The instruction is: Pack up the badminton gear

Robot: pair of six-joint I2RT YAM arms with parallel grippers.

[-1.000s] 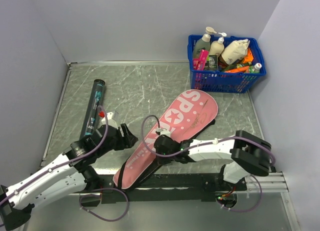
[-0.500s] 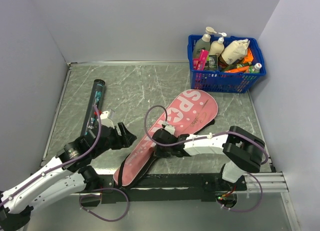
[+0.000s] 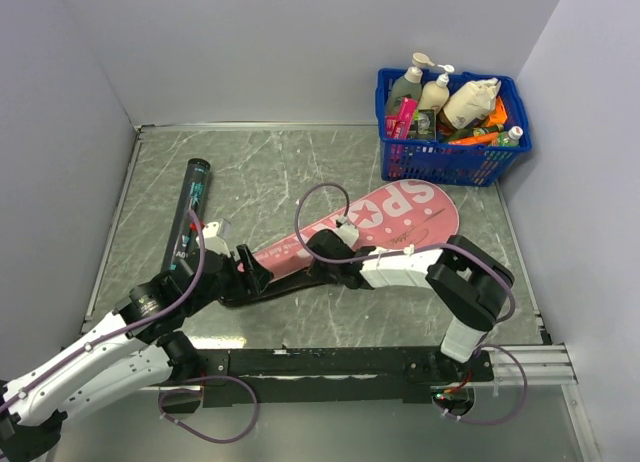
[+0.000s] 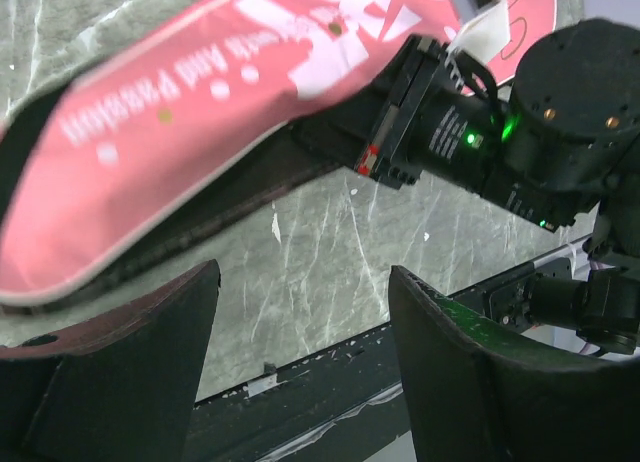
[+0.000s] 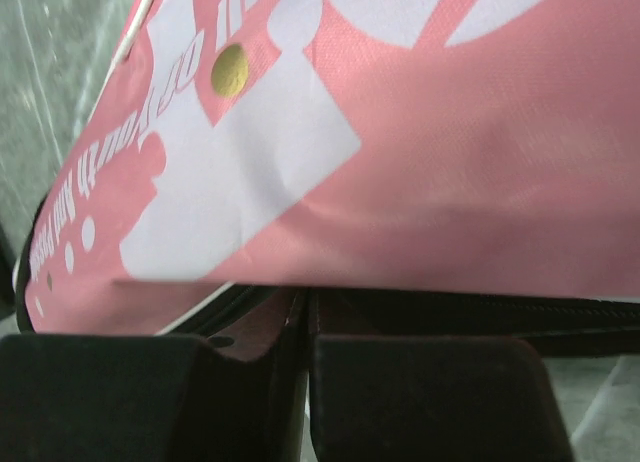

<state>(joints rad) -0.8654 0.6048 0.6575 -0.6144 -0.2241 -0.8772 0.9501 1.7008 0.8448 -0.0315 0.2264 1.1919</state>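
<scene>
Two grippers meet the long pink fabric racket cover [image 3: 400, 217]: right gripper [image 3: 312, 250] pinched shut on its black edge, left gripper [image 4: 303, 292] spread wide just beside its narrow end. Its wide end points far-right, near the blue plastic basket [image 3: 455, 162].

Grey table [image 3: 290, 162] — cover [image 3: 405, 217], tube [image 3: 188, 214], basket [image 3: 450, 164]

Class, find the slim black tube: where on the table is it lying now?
In the top view the slim black tube lies at the left of the table, just beyond the left hand and left of the pink racket cover.
</scene>
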